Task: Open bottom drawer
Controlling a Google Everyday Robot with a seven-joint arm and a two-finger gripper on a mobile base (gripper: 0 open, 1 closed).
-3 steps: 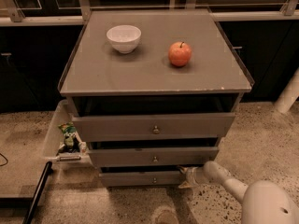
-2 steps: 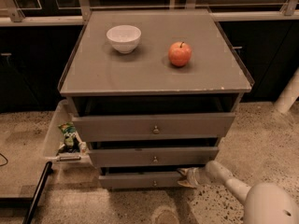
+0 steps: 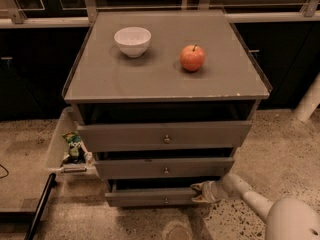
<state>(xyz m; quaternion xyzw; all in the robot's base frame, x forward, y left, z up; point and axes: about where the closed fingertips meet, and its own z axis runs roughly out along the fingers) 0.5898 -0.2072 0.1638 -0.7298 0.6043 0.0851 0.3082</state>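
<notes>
The bottom drawer (image 3: 145,197), low centre of the frame, seems only slightly out; the hand (image 3: 202,192) is at its right end, its grip I cannot tell; most of the pulling is left

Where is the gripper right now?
Low in the camera view, the gripper is at the right end of the bottom drawer, right of its knob.

hand (image 3: 202,191) — at right end of bottom drawer (image 3: 150,197)
</notes>
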